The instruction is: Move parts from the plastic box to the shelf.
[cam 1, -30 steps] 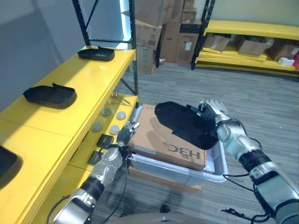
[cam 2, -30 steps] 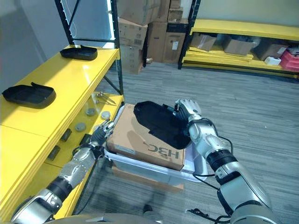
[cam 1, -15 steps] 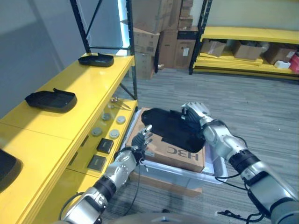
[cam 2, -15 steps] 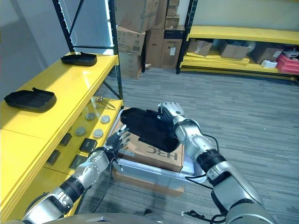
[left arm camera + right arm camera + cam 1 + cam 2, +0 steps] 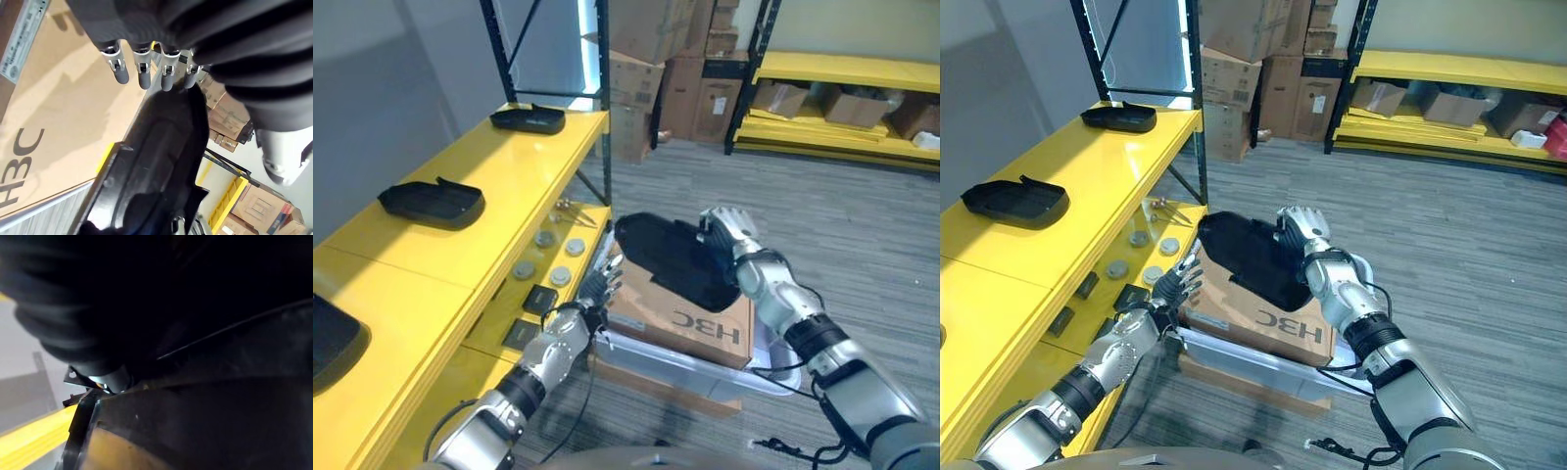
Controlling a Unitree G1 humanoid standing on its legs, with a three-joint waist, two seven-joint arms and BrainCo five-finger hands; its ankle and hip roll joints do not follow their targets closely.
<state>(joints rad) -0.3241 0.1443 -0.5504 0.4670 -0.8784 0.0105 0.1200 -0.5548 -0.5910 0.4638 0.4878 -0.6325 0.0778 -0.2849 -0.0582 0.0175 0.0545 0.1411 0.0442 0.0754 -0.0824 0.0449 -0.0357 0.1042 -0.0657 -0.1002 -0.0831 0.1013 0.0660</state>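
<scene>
My right hand (image 5: 729, 231) is shut on one end of a black moulded plastic part (image 5: 674, 258), holding it in the air above a cardboard box (image 5: 700, 321). That box lies in the clear plastic box (image 5: 690, 360) on top of another cardboard box. The part (image 5: 220, 396) shows very close in the right wrist view. My left hand (image 5: 591, 296) is open with its fingers (image 5: 142, 73) straight and spread, just left of and below the part (image 5: 156, 161), beside the box's left end. The yellow shelf (image 5: 480, 176) runs along the left.
Three similar black parts lie on the shelf top: one far (image 5: 529, 119), one in the middle (image 5: 432, 201), one at the near left edge (image 5: 331, 338). Round discs (image 5: 549, 276) and small dark plates (image 5: 540, 299) sit on the lower shelf level. Black rack posts (image 5: 601, 98) stand behind.
The view has shifted. My left hand has barely moved, its fingers still spread toward the part. My right hand still holds the part above the cardboard box.
</scene>
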